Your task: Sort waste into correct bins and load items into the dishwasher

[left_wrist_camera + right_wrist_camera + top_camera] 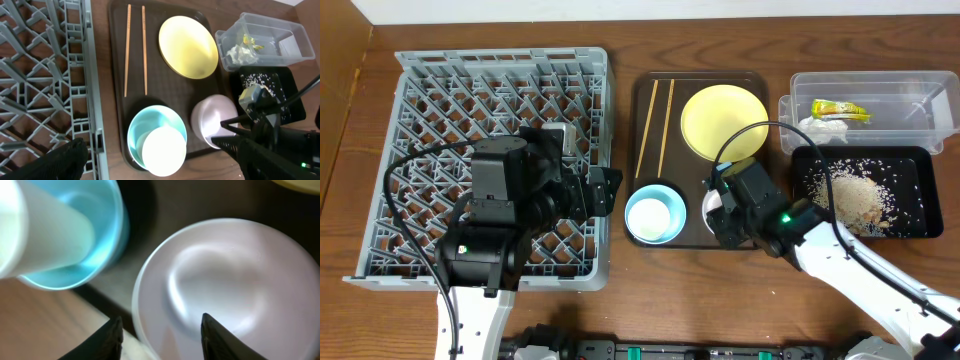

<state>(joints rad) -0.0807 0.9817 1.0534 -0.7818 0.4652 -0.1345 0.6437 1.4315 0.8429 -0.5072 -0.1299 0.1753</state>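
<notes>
From overhead, your right gripper [161,325] hides most of the white bowl [215,117]. The bowl sits on the brown tray [170,92], near the middle of the table. The fingers are spread, with the bowl's rim between them. The left gripper [603,190] hangs over the dish rack [420,90]; I cannot tell if it is released.

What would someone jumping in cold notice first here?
The big grey dish rack fills the left side. On the brown tray beside it, the right gripper hangs open at the white bowl's rim, next to the blue bowl holding the white cup. Rice scraps lie in the black tray at far right.
</notes>
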